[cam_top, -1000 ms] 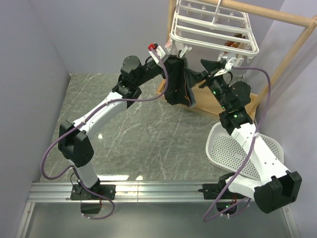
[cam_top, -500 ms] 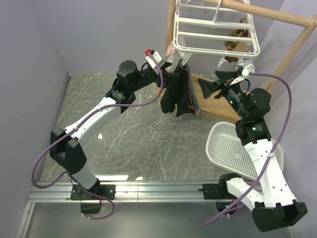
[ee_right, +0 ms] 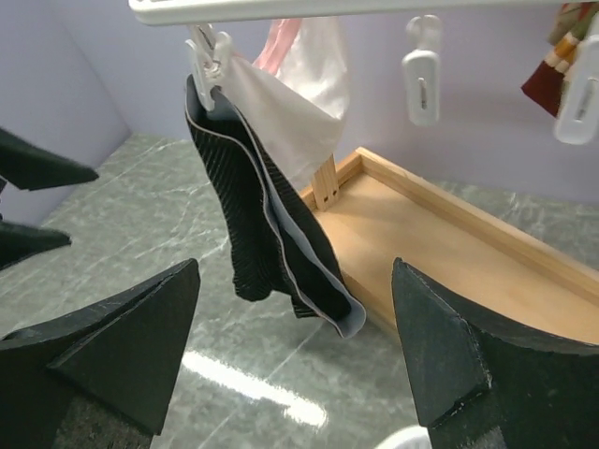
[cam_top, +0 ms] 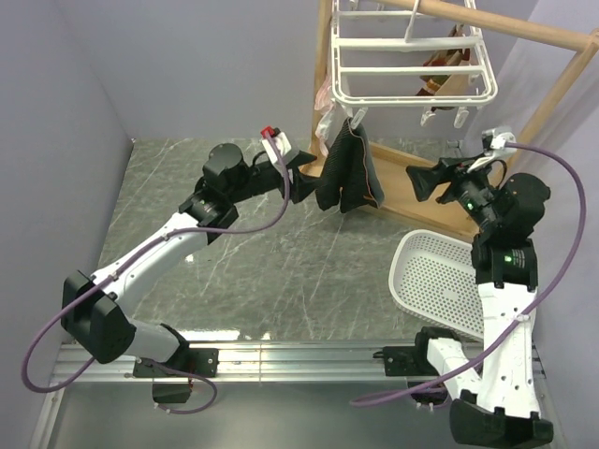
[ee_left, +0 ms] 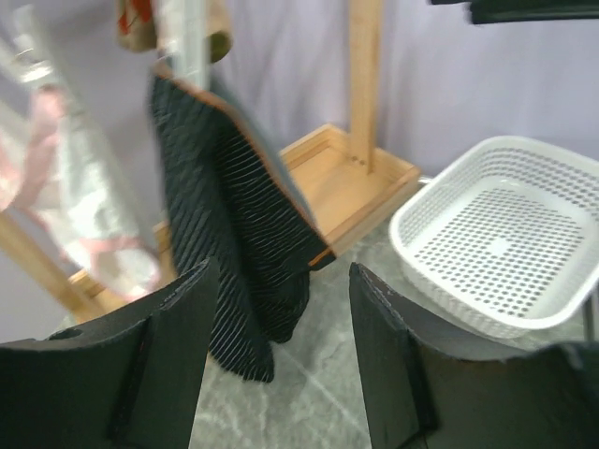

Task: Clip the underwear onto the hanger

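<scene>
Right wrist view shows one clip [ee_right: 207, 51] of the hanger [ee_right: 374, 7] pinching the underwear [ee_right: 255, 220] by a corner. It hangs bunched, so a second clip seems left to do. Top external view places the left gripper [cam_top: 302, 182] at its nine o'clock and the right gripper [cam_top: 426, 180] at three, both spread and empty.

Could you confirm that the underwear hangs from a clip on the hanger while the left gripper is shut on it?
No: the underwear hangs from a clip on the hanger, but the left gripper is open, holding nothing, as the left wrist view shows.
</scene>
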Robot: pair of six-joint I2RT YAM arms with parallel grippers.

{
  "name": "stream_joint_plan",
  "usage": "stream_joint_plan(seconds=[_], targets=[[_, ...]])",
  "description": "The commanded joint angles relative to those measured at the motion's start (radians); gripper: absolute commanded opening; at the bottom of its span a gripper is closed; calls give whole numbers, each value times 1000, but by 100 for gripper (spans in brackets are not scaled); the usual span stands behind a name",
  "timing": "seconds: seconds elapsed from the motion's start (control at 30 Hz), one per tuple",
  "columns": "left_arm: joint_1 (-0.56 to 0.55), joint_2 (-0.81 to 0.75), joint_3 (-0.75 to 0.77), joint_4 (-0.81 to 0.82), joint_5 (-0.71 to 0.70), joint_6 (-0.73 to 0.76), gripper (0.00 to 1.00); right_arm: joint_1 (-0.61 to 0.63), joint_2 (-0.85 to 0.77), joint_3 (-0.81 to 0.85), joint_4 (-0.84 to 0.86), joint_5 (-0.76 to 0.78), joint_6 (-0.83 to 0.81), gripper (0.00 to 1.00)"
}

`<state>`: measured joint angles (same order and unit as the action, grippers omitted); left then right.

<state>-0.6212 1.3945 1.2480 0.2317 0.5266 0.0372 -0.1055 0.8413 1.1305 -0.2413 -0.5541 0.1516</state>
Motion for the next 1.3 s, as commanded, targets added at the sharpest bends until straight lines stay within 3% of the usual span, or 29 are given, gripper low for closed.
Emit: stream_joint_plan(seconds=[0.0, 0.23, 0.43, 0.67, 0.93, 1.1, 1.27], targets=[[-52, -46, -31, 66, 50, 15, 63, -98, -7, 98, -113, -114, 2, 89], [-205, 41, -13, 248, -72, 41, 64, -316, 62, 175, -144, -277, 40, 92], [-297, 251, 175, 422, -209, 7, 67, -407, 140, 245, -86, -316, 98, 88], [-348, 452, 395, 509, -410, -20, 72, -407, 148, 242, 13, -277, 146, 86], [-368, 638, 577, 546, -644, 6, 72, -401, 151, 229, -7, -224, 114, 84], [-376, 705, 611, 636, -675, 44, 72, -393, 170, 255, -26, -204, 103, 84], [-377, 814, 744, 649, -703, 84, 72, -392, 179, 261, -21, -191, 100, 84]])
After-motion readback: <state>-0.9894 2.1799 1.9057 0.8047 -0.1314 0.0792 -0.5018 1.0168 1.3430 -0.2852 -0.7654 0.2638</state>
